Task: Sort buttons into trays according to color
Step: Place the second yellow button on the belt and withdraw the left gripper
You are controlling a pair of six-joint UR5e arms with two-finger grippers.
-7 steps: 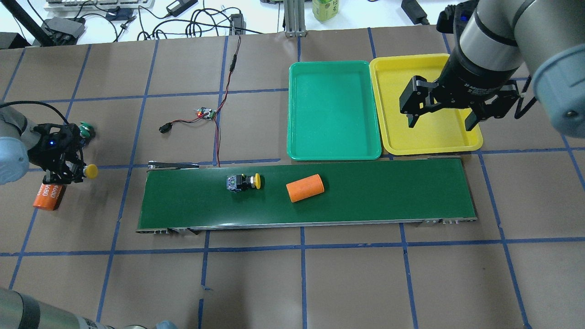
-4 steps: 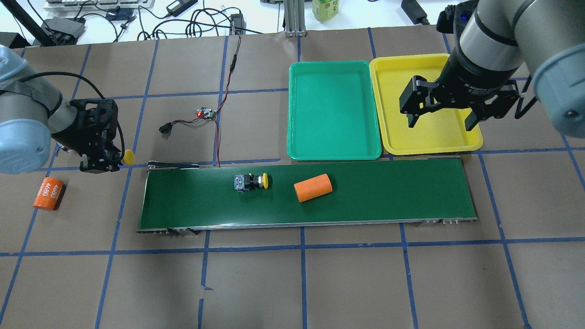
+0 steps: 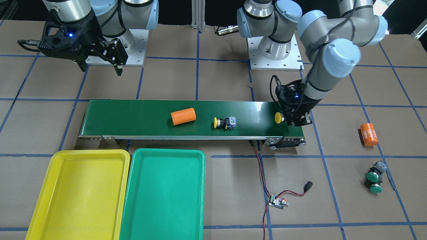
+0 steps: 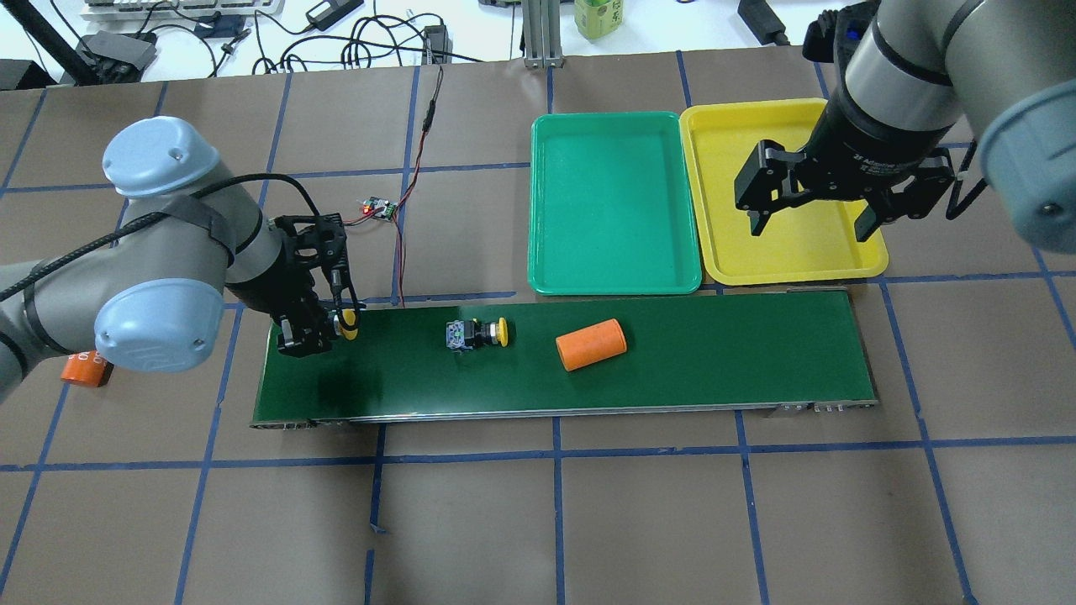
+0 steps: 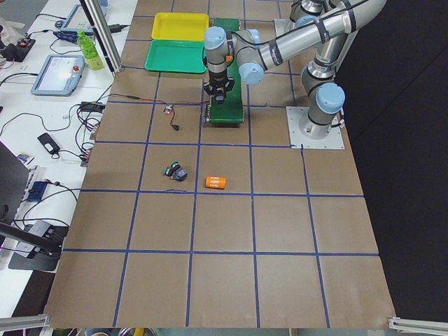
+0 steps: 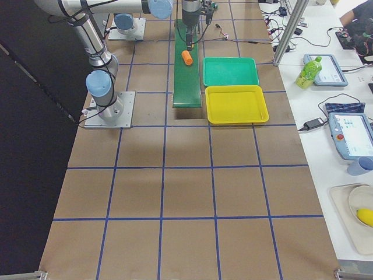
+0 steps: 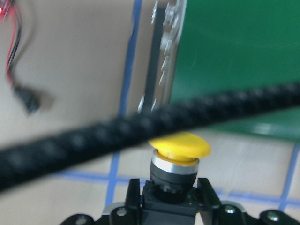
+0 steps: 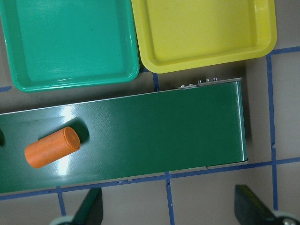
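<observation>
Left jaws, clamped on a yellow-capped black push-button point(image 4: 347, 323), have carried it from the tabletop point(image 4: 588, 521) to the left end of the dark-green conveyor belt point(image 4: 714, 353), likely for release there. Right jaws wait wide open, empty, high over the right part of the belt.

Button point(image 4: 477, 334) beside cylinder point(image 4: 591, 344) on belt point(image 4: 740, 361)

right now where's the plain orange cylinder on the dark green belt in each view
Front-facing: plain orange cylinder, left of belt centre.
Overhead: cylinder, right of belt centre.
Exterior left: cannot tell.
Exterior right: cylinder, top centre.
Left wrist: not in it.
Right wrist: cylinder, lower left.
Landmark: green plastic tray.
</observation>
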